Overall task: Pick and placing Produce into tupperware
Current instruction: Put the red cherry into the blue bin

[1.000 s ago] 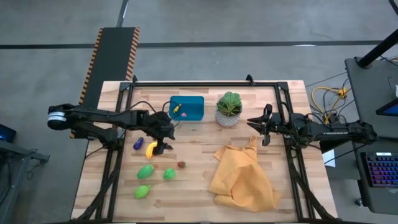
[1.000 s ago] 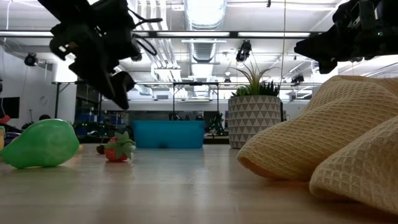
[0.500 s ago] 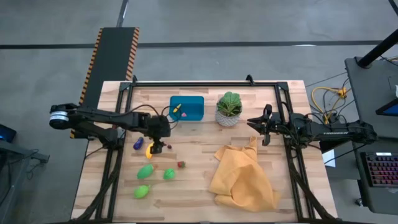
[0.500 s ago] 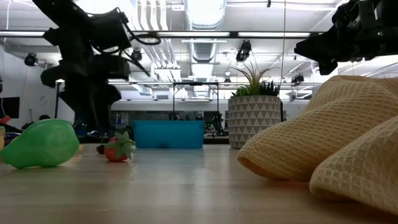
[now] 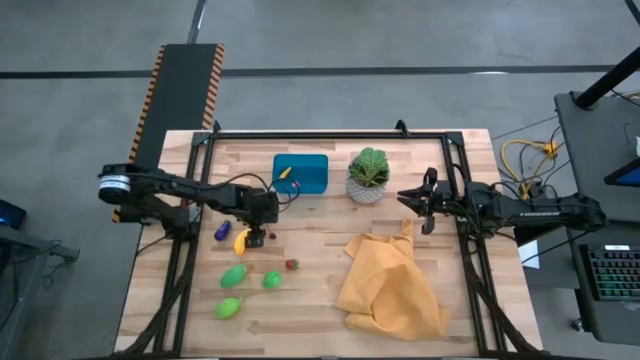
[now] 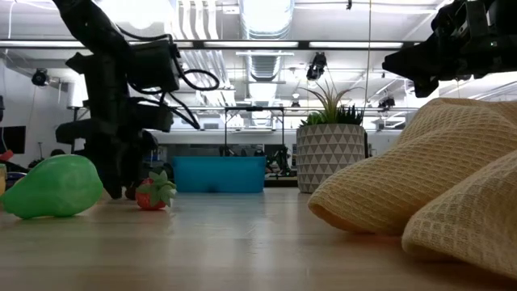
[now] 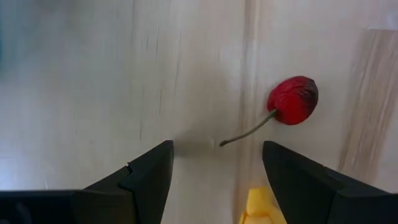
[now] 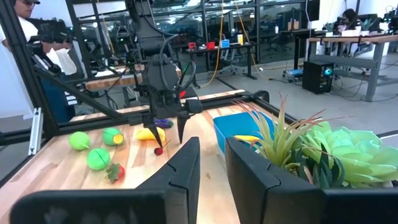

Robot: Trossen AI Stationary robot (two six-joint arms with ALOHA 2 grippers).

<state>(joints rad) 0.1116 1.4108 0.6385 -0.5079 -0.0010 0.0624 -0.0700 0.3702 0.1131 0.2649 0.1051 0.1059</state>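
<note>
**Left gripper low over the cherry**

High view: left gripper [image 5: 256, 235] sits at 7 o'clock from the tupperware [image 5: 301, 173], beside the banana [image 5: 241, 241].

Left wrist view: fingers [image 7: 146, 177] parted, empty, cherry [image 7: 292, 100] ahead.

Right wrist view: right gripper [image 8: 211, 165] slightly open, empty.

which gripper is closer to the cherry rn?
Left. The left gripper hangs right over the cherry, jaws open. The right gripper waits across the table beside the plant pot.
</note>
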